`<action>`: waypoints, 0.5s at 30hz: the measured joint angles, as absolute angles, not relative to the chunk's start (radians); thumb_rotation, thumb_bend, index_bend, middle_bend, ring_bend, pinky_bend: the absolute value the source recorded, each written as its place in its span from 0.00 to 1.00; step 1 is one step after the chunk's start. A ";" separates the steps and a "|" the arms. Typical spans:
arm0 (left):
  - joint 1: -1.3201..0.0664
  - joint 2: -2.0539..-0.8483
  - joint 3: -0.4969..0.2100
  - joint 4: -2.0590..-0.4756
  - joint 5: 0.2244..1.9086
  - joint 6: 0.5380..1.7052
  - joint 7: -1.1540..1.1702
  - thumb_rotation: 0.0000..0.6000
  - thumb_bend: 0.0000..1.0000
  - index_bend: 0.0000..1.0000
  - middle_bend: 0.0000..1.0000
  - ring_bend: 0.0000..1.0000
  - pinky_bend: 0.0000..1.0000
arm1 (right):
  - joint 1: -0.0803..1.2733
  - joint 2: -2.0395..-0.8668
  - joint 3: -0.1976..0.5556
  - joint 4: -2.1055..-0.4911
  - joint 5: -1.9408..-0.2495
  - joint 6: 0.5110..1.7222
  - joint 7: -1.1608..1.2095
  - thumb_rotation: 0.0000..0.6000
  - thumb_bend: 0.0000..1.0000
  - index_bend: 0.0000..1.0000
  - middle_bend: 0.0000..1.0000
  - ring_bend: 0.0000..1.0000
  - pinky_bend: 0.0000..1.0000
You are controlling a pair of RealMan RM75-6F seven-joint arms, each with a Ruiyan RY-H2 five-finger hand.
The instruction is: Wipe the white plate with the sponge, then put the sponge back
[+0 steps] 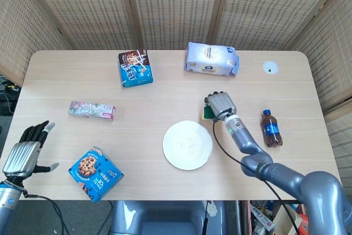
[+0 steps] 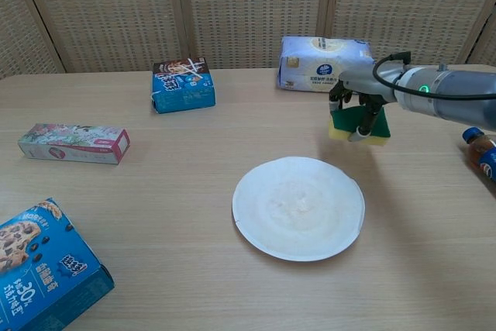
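Right hand: [image 2: 361, 116] grasps the sponge [image 2: 358, 125], held above the tabletop [image 2: 194, 191], past the plate's far-right rim.
Left hand: [image 1: 25, 149] released, fingers spread, holds nothing, over the near-left part of the tabletop.
White plate: [image 2: 299, 207] bare, flat on the tabletop, nothing touching it.
Progress: sponge is off the plate, so wiping looks done; judged to be in the put-back step. Sponge not yet set down.
Left to do: lower sponge to the tabletop, let go, retract.
Open room: bare wood under and around the sponge, between plate and tissue pack [image 2: 324, 53].
Watch: bottle [image 1: 270, 128] lies on its side near the right edge, just beyond the forearm; tissue pack lies behind.
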State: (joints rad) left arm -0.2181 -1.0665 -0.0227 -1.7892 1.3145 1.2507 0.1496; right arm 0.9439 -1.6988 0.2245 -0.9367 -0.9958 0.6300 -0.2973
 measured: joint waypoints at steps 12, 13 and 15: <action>-0.215 -1.064 -0.023 -1.790 1.323 1.258 0.143 1.00 0.00 0.00 0.00 0.00 0.00 | 0.921 -1.687 0.230 -0.981 -0.998 0.679 -0.268 1.00 0.00 0.02 0.00 0.00 0.00; -0.214 -1.064 -0.023 -1.790 1.327 1.261 0.144 1.00 0.00 0.00 0.00 0.00 0.00 | 0.913 -1.673 0.230 -1.009 -1.008 0.697 -0.261 1.00 0.00 0.02 0.00 0.00 0.00; -0.211 -1.065 -0.021 -1.788 1.338 1.272 0.146 1.00 0.00 0.00 0.00 0.00 0.00 | 0.889 -1.634 0.230 -1.087 -1.035 0.742 -0.245 1.00 0.00 0.02 0.00 0.00 0.00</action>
State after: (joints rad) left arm -0.2113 -1.0651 -0.0210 -1.7884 1.3382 1.2717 0.1456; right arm 0.8892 -1.6339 0.2301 -1.0869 -1.0347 0.7420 -0.2445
